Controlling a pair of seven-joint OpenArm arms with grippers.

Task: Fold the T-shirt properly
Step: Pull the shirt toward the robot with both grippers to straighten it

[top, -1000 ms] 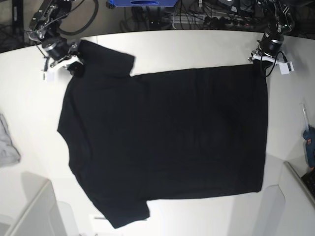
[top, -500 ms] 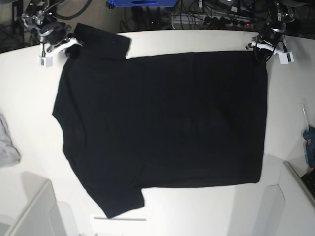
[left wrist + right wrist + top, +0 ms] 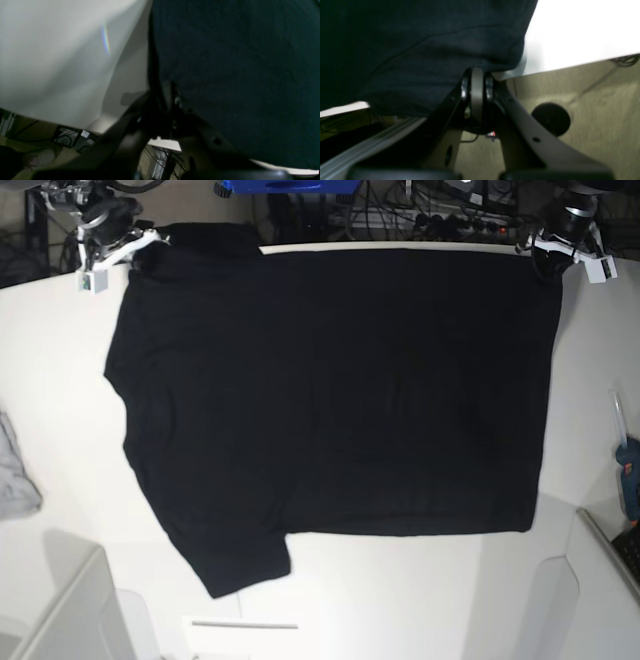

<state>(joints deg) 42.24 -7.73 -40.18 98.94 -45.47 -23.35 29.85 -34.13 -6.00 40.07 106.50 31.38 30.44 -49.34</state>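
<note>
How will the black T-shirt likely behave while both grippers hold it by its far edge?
The T-shirt is probably limp: it bunches into folds at the right gripper. It looks light, lying thin and flat on the table. The left gripper pinches only an edge, so the cloth may slip.

Left gripper (image 3: 166,110): black, blurred fingers; a small round hole shows in one finger.
Right gripper (image 3: 477,87): black angled fingers, each with a round hole (screw or bore, cannot tell), and a grey pad between dark rims at the tips.
Wrists, base view: dark round housings, white brackets.
Cabling: dark loops behind the right arm.
</note>
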